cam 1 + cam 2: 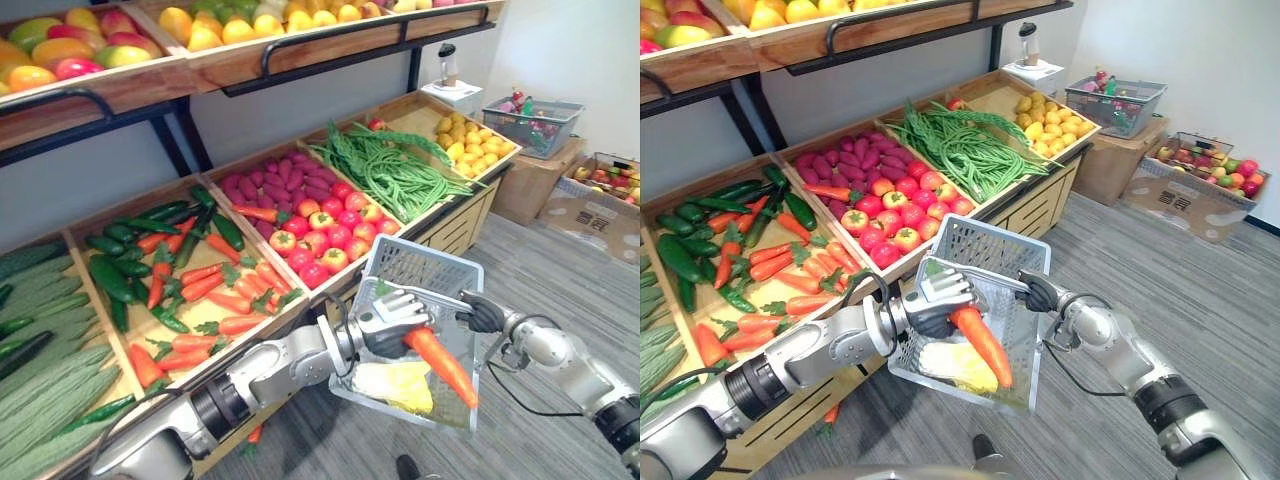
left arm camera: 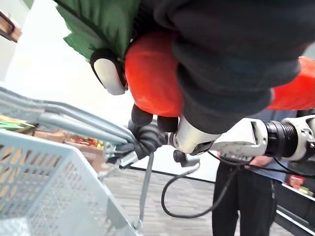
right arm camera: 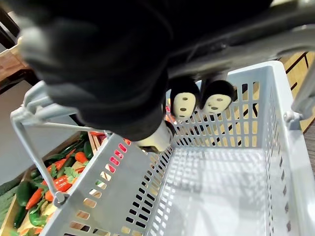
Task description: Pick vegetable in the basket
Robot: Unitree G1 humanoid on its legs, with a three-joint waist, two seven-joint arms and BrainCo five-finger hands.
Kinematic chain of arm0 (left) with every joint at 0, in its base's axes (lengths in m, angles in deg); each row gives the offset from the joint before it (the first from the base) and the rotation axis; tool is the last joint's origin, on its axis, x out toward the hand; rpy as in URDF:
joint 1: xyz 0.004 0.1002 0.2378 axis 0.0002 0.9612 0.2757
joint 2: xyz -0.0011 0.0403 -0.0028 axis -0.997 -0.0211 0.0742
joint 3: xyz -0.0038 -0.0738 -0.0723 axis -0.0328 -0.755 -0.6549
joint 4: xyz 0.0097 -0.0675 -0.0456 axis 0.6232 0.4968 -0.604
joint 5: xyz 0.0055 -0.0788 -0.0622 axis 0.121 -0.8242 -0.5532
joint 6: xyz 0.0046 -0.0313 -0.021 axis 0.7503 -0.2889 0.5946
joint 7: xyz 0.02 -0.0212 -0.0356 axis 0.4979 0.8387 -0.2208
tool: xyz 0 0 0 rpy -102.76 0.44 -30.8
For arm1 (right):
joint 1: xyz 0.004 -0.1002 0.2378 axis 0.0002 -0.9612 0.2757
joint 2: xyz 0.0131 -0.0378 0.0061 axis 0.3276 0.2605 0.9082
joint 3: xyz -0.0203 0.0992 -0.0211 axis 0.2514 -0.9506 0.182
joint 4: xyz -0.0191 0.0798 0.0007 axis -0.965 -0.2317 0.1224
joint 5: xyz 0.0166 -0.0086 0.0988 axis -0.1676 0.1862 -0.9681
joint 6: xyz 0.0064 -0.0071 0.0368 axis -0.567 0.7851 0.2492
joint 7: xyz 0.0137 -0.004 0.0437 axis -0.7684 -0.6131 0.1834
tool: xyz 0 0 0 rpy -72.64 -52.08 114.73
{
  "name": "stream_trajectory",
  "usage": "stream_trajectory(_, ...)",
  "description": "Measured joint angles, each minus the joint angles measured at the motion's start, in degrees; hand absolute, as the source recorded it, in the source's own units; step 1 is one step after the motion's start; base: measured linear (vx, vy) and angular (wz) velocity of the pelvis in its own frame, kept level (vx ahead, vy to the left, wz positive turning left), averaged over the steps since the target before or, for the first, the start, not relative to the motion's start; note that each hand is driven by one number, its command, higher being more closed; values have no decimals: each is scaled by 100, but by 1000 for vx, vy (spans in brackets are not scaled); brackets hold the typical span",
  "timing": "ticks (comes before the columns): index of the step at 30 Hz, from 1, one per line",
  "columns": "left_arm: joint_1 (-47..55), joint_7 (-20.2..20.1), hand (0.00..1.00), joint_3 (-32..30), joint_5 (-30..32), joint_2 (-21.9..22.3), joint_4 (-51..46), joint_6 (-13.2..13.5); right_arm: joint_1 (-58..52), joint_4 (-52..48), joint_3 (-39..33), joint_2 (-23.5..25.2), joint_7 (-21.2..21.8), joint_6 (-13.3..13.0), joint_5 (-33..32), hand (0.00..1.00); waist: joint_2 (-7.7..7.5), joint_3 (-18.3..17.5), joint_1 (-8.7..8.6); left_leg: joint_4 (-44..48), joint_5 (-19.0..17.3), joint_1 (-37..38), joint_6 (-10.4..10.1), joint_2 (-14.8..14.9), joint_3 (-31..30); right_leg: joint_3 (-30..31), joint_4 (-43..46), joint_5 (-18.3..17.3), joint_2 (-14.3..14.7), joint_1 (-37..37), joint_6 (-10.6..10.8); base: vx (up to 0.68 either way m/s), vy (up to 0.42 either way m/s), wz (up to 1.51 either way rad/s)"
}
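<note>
Both busy | L hand (image 1: 385, 322) grips carrot (image 1: 445, 368) over basket (image 1: 415, 262) opening | R hand (image 1: 483, 315) clasps handle (image 1: 430, 295)

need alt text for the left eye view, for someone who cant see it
The robot's left hand grips an orange carrot by its leafy end over a grey plastic basket, which its right hand holds by the handle. A pale yellow vegetable lies in the basket; behind, wooden bins hold carrots, tomatoes and green beans.
</note>
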Motion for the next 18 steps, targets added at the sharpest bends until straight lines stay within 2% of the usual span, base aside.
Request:
stream_trajectory(5, -5, -196, 100, 250, -159, -47, -6, 115, 102, -81, 50, -310, 64, 0, -92, 100, 48, -23, -23, 652, -369, -7, -51, 265, 274, 224, 85, 0, 109, -2, 0, 37, -36, -29)
stream_trajectory(8, -3, -325, 100, 433, -159, -158, 1, 159, 122, -98, 116, -451, 107, 0, -170, 100, 57, -24, -34, 790, -500, -3, -106, 312, 335, 312, 99, -1, 129, 2, 0, -17, -17, -14)
stream_trajectory(12, 27, -405, 100, 518, -112, -247, 299, 174, 124, -151, 203, -522, 123, 0, -245, 100, 71, -22, -46, 818, -511, 14, -99, 319, 385, 346, 138, -21, 135, -17, -13, -39, -2, -5)
stream_trajectory(14, 131, -404, 100, 489, -82, -247, 584, 150, 125, -227, 206, -521, 127, -2, -251, 100, 73, -21, -116, 869, -514, 8, -97, 342, 395, 338, 140, -32, 136, -17, -20, -37, -6, 1)
stream_trajectory(18, 333, -396, 100, 370, 327, -183, 1074, 97, 124, -376, 206, -521, 133, -26, -291, 100, 68, -18, -176, 883, -516, 6, -98, 352, 418, 336, 138, -54, 139, -24, 1, 0, 0, 0)
